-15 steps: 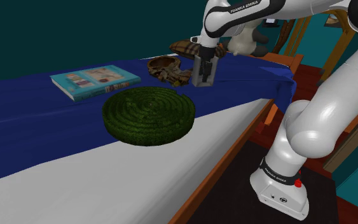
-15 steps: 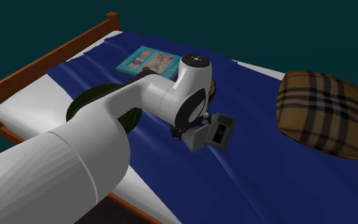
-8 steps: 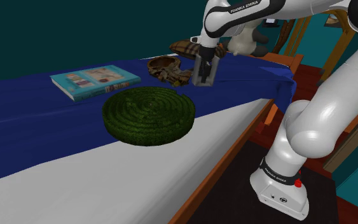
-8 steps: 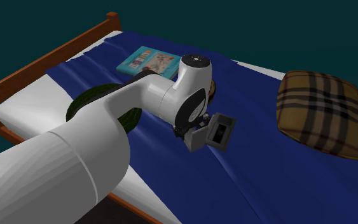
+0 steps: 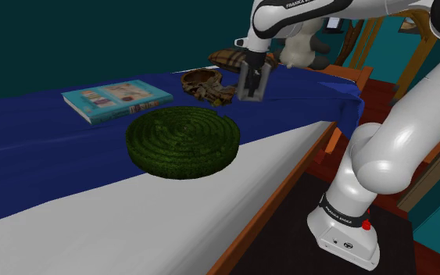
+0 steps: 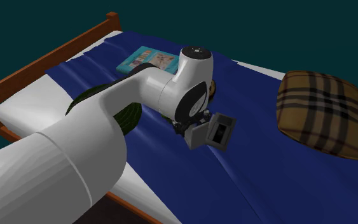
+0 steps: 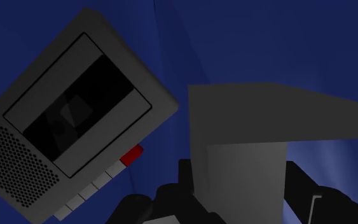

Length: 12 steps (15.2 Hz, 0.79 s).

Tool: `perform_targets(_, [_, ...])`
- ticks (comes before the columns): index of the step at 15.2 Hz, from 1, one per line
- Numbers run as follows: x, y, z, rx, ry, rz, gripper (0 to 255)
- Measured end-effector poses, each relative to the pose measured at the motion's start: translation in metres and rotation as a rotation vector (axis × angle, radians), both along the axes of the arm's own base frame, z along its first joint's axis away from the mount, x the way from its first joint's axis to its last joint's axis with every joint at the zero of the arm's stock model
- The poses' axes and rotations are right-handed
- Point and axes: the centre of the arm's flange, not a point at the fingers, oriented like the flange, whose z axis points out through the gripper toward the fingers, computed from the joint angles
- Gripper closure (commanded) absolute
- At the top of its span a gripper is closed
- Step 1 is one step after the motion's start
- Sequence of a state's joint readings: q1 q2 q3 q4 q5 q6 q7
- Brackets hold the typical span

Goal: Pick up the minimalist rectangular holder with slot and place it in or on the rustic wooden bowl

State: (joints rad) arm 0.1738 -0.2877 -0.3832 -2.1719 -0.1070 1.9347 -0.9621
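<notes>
Jaws pinched shut on the grey rectangular holder (image 7: 247,137): from the wrist view the gripper (image 7: 240,181) has one black finger pressed to each side of it, and the two fingers (image 7: 185,177) stand only as far apart as the block is wide. The holder hangs from the jaws over the blue blanket (image 5: 46,129) (whether its underside touches the cloth I cannot tell).

Just beside the jaws lies a grey cassette recorder (image 7: 75,143) with a dark window, a speaker grille and a row of keys, one of them red. In the second exterior view that recorder (image 6: 220,132) sits right against the held holder (image 6: 196,135), on the side away from the white arm (image 6: 139,102).

From the shoulder view, the gripper (image 5: 251,78) comes down from above with the holder (image 5: 250,92) below it. The wooden bowl (image 5: 202,80) rests on the blanket near the jaws, to that view's left of them and apart from the holder. Nearer the camera than the jaws is a green coiled cushion (image 5: 183,141), round and flat. Well to the left of the jaws lies a book (image 5: 116,100) with a teal cover. Beyond the jaws a plaid pillow (image 5: 227,57) lies at the far end of the bed (image 5: 155,226).
</notes>
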Motion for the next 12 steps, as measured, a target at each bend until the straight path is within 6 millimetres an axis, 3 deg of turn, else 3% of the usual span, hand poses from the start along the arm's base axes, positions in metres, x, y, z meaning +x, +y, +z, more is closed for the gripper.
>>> perform_targets(12, [0.000,-0.001,0.062,0.000,0.000,0.000,255])
